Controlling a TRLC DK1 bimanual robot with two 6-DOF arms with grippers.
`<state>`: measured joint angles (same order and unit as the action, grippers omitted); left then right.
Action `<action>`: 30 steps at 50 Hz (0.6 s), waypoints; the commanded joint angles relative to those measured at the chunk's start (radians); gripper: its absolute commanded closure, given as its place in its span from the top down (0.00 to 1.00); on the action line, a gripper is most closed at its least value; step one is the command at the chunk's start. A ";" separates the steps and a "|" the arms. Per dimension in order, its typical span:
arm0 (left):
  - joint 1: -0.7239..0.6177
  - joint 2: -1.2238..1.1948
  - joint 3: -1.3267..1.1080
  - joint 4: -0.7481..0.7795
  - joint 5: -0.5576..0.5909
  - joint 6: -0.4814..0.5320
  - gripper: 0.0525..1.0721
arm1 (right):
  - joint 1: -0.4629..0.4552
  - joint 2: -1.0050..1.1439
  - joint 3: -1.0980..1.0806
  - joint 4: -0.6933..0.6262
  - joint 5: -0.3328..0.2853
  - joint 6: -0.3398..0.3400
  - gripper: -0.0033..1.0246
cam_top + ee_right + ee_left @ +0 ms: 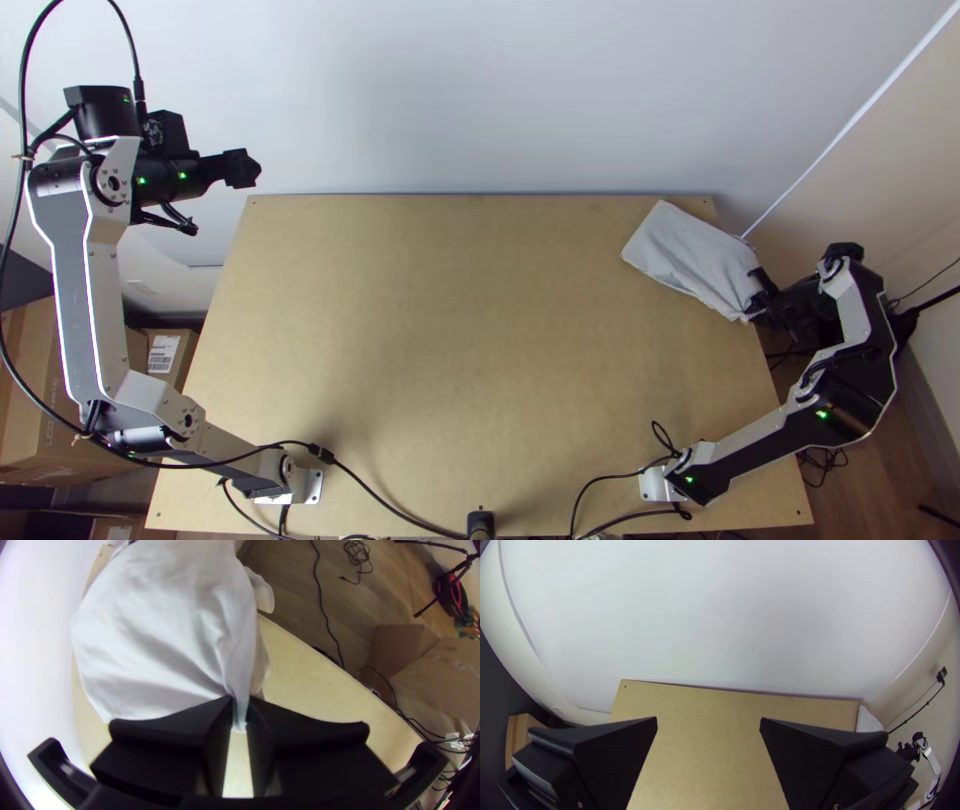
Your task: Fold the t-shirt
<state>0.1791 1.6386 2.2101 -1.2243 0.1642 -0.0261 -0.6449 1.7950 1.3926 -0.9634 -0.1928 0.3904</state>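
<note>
My left gripper [241, 168] is held off the table's far left corner, away from the cloth; in the left wrist view the left gripper [708, 726] is open with nothing between its fingers. At the far right of the table [440, 330], the right gripper [762, 296] meets the near right end of the white t-shirt [690, 255]. The right wrist view has the right gripper [240, 715] shut on a pinched edge of the t-shirt [160, 630], with creases running out from the fingers. The cloth lies compact, in layers I cannot count; its underside is hidden.
A pale wall [450, 90] stands behind the table's far edge. Cardboard boxes [40, 400] are on the floor at the left. Black cables [375, 490] run along the near edge, where a dark post [481, 524] stands. Bare tabletop lies between the arms.
</note>
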 commanded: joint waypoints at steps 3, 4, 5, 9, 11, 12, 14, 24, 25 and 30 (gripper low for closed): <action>-0.004 -0.022 0.003 0.006 0.008 -0.005 0.96 | -0.010 -0.019 -0.010 -0.018 0.013 -0.013 0.89; -0.003 -0.023 0.003 0.006 0.008 -0.003 0.96 | -0.010 -0.029 -0.006 -0.012 0.015 -0.013 0.89; -0.001 -0.025 0.003 0.006 0.008 -0.001 0.96 | -0.009 -0.045 -0.006 0.000 0.018 -0.013 0.89; 0.010 -0.029 0.005 0.006 0.008 0.003 0.96 | 0.022 -0.117 -0.024 0.066 0.066 -0.033 0.89; 0.013 -0.033 0.005 0.006 0.006 0.003 0.96 | 0.042 -0.158 -0.040 0.106 0.082 -0.062 0.89; 0.016 -0.036 0.005 0.006 0.008 0.003 0.96 | 0.054 -0.183 -0.052 0.129 0.089 -0.078 0.90; 0.019 -0.042 0.007 0.008 0.006 0.003 0.96 | 0.082 -0.232 -0.073 0.170 0.093 -0.108 0.94; 0.023 -0.071 0.007 0.022 0.006 0.002 0.96 | 0.226 -0.439 -0.139 0.402 0.082 -0.205 0.95; 0.023 -0.076 0.005 0.022 0.006 0.000 0.96 | 0.245 -0.460 -0.145 0.437 0.081 -0.212 0.95; 0.026 -0.106 -0.007 0.031 0.006 -0.008 0.96 | 0.310 -0.540 -0.152 0.552 0.072 -0.248 0.95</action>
<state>0.1921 1.5879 2.2101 -1.2133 0.1642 -0.0261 -0.3855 1.3415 1.2690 -0.4896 -0.1200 0.1970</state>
